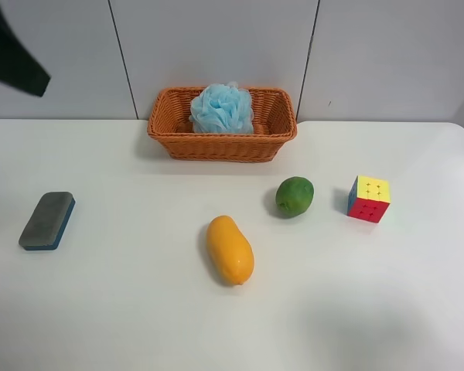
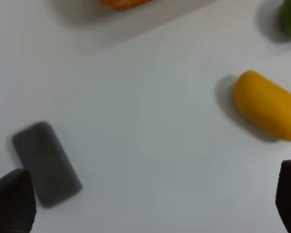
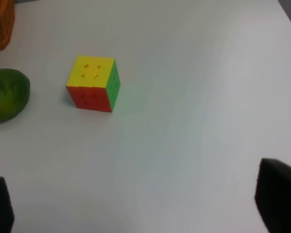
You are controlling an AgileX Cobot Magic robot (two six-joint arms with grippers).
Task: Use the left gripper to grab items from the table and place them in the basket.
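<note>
Woven wicker basket point(image 1: 222, 137); fluffy mesh pouf point(image 1: 222, 108); smooth table point(image 1: 139, 309).

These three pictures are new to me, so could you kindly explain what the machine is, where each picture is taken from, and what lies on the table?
It is a robot with two arms, each ending in a two-fingered gripper. One picture looks down from a high camera; the other two come from cameras on the wrists. On the white table stand a wicker basket holding a blue bath pouf, a grey-and-blue eraser, a mango, a green fruit and a puzzle cube. The left gripper hangs open and empty above the eraser and mango. The right gripper is also open and empty, near the cube. Only dark fingertips show at the picture edges.
</note>
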